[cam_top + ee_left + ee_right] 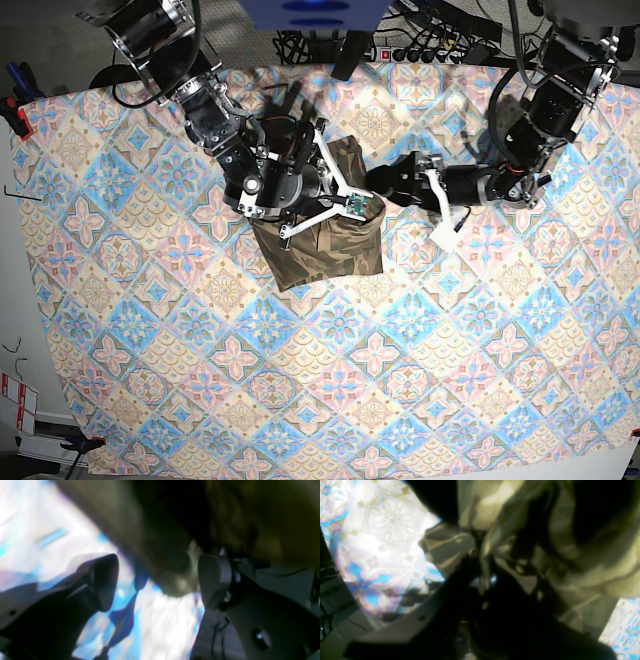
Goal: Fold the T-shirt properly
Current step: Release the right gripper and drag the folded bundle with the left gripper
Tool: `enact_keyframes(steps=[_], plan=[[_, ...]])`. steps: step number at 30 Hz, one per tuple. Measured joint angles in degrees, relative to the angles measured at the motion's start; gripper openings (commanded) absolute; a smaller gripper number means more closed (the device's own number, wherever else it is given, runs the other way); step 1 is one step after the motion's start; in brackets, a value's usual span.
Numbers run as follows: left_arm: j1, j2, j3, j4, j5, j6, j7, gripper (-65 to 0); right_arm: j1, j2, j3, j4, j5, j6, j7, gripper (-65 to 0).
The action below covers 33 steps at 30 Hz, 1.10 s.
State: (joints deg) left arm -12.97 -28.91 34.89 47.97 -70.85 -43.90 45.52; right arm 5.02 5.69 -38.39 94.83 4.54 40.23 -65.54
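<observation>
The camouflage T-shirt (322,255) lies bunched in a rough folded square at the middle of the table. My right gripper (352,203) is over its upper right part. In the right wrist view its dark fingers (460,585) are shut on a pinch of the T-shirt (582,562). My left gripper (388,185) is at the shirt's right edge. In the blurred left wrist view the left gripper (157,580) is open, and a fold of the T-shirt (170,562) hangs between the fingers (212,580), close to the right one.
The blue-and-cream tile-patterned tablecloth (200,330) covers the whole table and shows under both wrists, in the left wrist view (162,625) and the right wrist view (387,522). Cables and a power strip (430,50) lie off the table's left edge, at the near corner. Both arms reach in from the far corners.
</observation>
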Motion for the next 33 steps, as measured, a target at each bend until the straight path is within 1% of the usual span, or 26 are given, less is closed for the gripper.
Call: enact_keyframes(steps=[3, 5, 8, 10, 13, 15, 18, 19, 20, 21, 24, 26, 28, 30, 32, 33], plan=[[-1.3, -3.3, 0.0, -0.1, 0.5, 0.1, 0.6, -17.1, 1.1, -1.3, -1.4, -0.3, -0.2, 0.0, -0.5, -63.9], [-2.5, -4.1, 0.0, -0.1, 1.8, 0.7, 1.5, -17.1, 3.0, -2.5, -4.0, -2.0, -0.2, -0.4, -0.2, -63.9], [-3.7, -4.1, 0.4, -0.2, 2.5, 1.0, 1.8, -17.1, 5.6, -5.0, -8.6, -6.6, -0.4, -0.4, 0.0, -63.9], [-4.4, -4.1, 0.4, -0.2, 4.5, 1.0, 1.8, -17.1, 6.9, -6.4, -11.7, -9.9, 0.1, -0.4, 0.3, -63.9], [-5.4, -4.0, 0.4, -0.2, 7.6, 1.0, 1.7, -17.1, 8.2, -8.0, -14.4, -14.1, 0.0, -0.4, 0.5, -63.9], [-5.4, -4.1, 0.1, 0.4, 9.4, 1.0, 1.2, -17.1, 8.7, -8.2, -14.5, -16.2, 0.0, -0.4, 3.3, -63.9], [-4.9, -4.5, 0.2, 6.6, 14.5, 3.2, 2.2, -17.1, 9.1, -8.2, -14.3, -19.6, 0.0, -0.4, 6.5, -63.8], [-4.8, -4.8, 0.3, 8.0, 15.2, 3.5, 2.5, -17.1, 9.4, -8.2, -14.3, -20.9, 0.1, -0.3, 7.3, -63.6], [-4.5, -5.4, 0.3, 9.2, 15.6, 3.6, 2.5, -17.1, 9.7, -8.2, -14.3, -22.0, 0.2, -0.4, 8.0, -62.5], [-4.3, -6.1, 0.4, 10.2, 15.5, 5.4, 2.6, -17.1, 9.9, -8.2, -14.3, -22.4, 0.3, -0.4, 8.0, -60.8], [-4.3, -8.5, 0.5, 12.8, 16.6, 8.0, 3.2, -17.1, 10.7, -8.2, -14.7, -22.1, 0.1, -0.3, 7.6, -51.5], [-4.5, -9.9, 0.4, 14.9, 16.5, 7.9, 3.2, -17.1, 10.9, -8.2, -14.9, -20.4, 0.2, -0.2, 6.6, -44.6], [-4.7, -10.3, -2.4, 16.0, 16.0, 7.9, 3.4, -17.1, 11.1, -8.2, -14.5, -17.6, -0.4, -0.2, 6.1, -38.7], [-4.3, -10.9, -7.1, 16.1, 15.7, 8.0, 3.1, -17.1, 11.2, -8.2, -14.1, -14.1, 0.0, -0.1, 6.2, -35.7], [-4.3, -12.5, -10.1, 16.1, 16.3, 8.2, 4.0, -17.1, 11.1, -8.3, -12.6, -10.3, 0.2, 0.0, 6.1, -36.0], [-4.1, -13.0, -11.1, 16.0, 16.1, 8.2, 5.4, -17.1, 11.1, -8.3, -11.7, -8.2, 0.1, 0.0, 6.0, -36.8]])
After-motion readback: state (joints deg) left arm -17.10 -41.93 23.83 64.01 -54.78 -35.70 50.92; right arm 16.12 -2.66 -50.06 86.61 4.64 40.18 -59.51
